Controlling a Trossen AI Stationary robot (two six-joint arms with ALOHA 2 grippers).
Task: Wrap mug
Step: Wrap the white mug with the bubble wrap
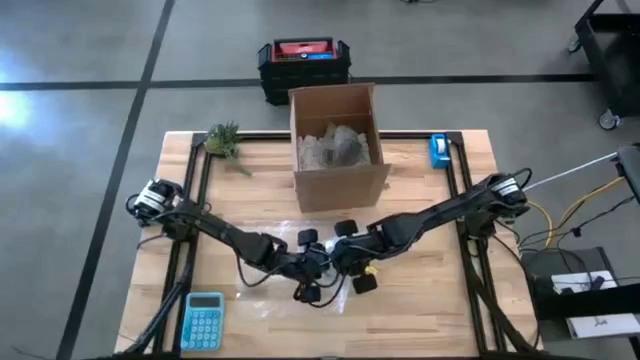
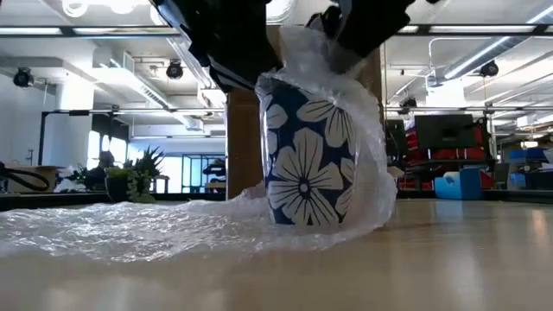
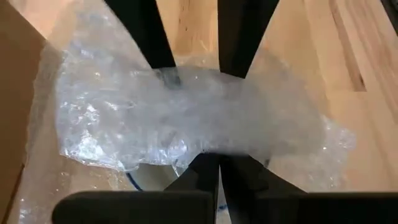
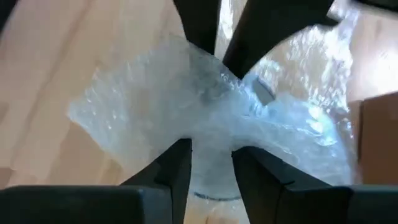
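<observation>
A blue mug with white flowers (image 2: 304, 173) stands upright on the table. Clear bubble wrap (image 2: 130, 229) covers its right side and its mouth, and the rest of the sheet spreads over the table to the left. In the high view both arms meet over it and hide the mug. My left gripper (image 3: 217, 163) is shut on the wrap above the mug's mouth. My right gripper (image 4: 211, 155) is open there, and the wrap (image 4: 155, 106) bulges between its fingers. My left gripper pinches a bunched fold of the bubble wrap (image 3: 208, 146) between its two fingers, over the mug's mouth, slanting down from the table's left. The wrap below it drapes over the mug, and the sheet's tail lies slack on the table. My right gripper has its fingertips (image 3: 233, 70) set into the wrap on top of the mug, slanting down from the table's right. The wrap sits between the spread fingers; I cannot tell whether they grip it.
An open cardboard box (image 1: 338, 150) with padding stands behind the mug at the table's far middle. A small plant (image 1: 224, 140) is at the far left, a blue object (image 1: 439, 150) at the far right, and a blue calculator (image 1: 203, 320) near the front left.
</observation>
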